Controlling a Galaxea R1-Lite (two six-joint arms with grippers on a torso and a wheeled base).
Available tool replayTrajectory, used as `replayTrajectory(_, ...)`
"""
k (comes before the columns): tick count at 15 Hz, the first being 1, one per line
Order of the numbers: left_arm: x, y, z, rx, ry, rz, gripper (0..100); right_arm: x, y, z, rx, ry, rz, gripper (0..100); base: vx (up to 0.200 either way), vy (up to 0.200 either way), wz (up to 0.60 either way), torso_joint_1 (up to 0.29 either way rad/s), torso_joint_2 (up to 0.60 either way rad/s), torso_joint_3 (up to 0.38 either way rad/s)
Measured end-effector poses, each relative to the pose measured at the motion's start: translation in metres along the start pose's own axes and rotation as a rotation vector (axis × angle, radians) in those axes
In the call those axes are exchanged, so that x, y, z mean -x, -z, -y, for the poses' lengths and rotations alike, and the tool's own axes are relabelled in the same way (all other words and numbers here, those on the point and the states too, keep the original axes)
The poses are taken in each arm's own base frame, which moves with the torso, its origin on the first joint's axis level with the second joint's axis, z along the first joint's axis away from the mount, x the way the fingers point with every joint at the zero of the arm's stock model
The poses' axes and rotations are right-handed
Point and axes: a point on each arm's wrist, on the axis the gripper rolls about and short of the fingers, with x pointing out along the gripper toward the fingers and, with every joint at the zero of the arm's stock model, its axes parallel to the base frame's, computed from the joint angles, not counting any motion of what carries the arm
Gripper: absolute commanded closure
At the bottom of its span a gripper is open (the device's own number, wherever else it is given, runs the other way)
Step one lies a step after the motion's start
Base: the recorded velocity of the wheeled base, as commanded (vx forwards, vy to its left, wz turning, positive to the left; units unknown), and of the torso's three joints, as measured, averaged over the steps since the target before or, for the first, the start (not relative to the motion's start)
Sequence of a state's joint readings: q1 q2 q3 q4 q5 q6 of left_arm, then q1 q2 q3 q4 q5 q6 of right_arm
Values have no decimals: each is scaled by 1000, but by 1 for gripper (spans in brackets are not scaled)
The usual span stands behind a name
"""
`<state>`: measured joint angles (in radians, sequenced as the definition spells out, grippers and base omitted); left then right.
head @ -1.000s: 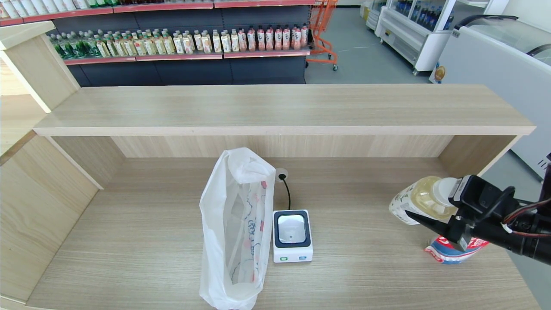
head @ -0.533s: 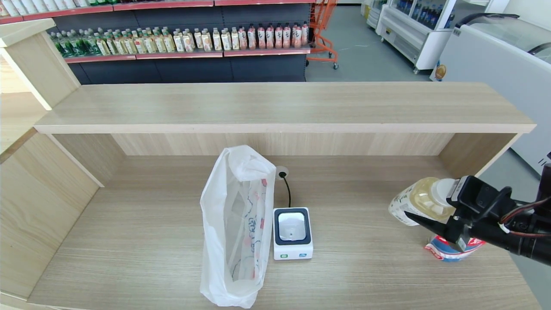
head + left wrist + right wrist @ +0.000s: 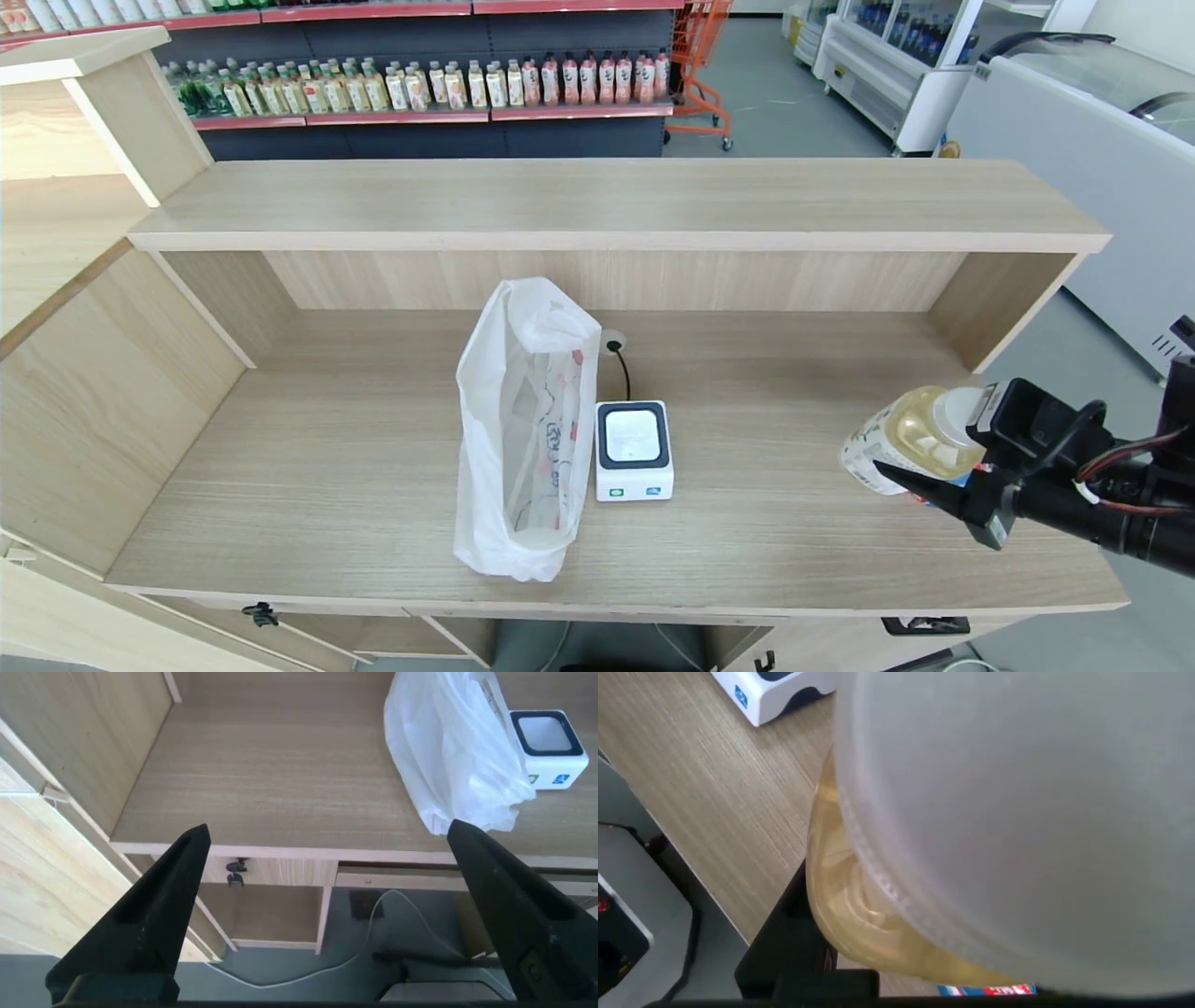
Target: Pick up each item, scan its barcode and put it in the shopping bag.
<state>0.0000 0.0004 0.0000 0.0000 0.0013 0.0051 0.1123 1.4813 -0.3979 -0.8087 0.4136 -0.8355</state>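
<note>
Bottle (image 3: pixel 887 443) is held clear of the worktop (image 3: pixel 794 523) at its right end, near the front edge. It is gripped about the neck by the right claw (image 3: pixel 934 459), which is closed on it. Pale yellow drink is seen inside, and a red-and-blue packet (image 3: pixel 985 990) is glimpsed just beneath. The left claw (image 3: pixel 322 905) is spread wide and empty, off the front-left corner.

Scanning is judged to be the step in hand. The bottle should be carried to the scanner (image 3: pixel 634 450) at mid-worktop and turned until its barcode is faced to the window; where the code lies cannot be told. A firm grip should be kept, since the round body could slip. The bag (image 3: pixel 525 439) is stood open just beside the scanner's left side.

Pale wood grain is shown throughout, with a raised ledge (image 3: pixel 607 201) along the back edge. Beyond, drink shelves (image 3: pixel 420 89), an orange trolley (image 3: pixel 700 56) and freezers (image 3: pixel 1074 103) are seen.
</note>
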Motion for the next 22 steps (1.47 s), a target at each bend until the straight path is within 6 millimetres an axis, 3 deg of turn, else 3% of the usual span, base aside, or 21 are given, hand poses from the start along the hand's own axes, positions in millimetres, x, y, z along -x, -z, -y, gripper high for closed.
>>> replayTrajectory(8,0,0,0,-3,0,0,0,-5,0,-2,-95,-27,10,100,0,200,0,2,6,2)
replayTrajectory(10,0,0,0,1,0,0,0,-11,-4,0,-103,-40,40,100,0,0,0,0,0,0)
replayTrajectory(16,0,0,0,1,0,0,0,-59,-8,23,-89,-32,119,100,0,0,0,0,0,0)
replayTrajectory(22,0,0,0,1,0,0,0,-103,-6,8,21,-58,194,100,0,0,0,0,0,0)
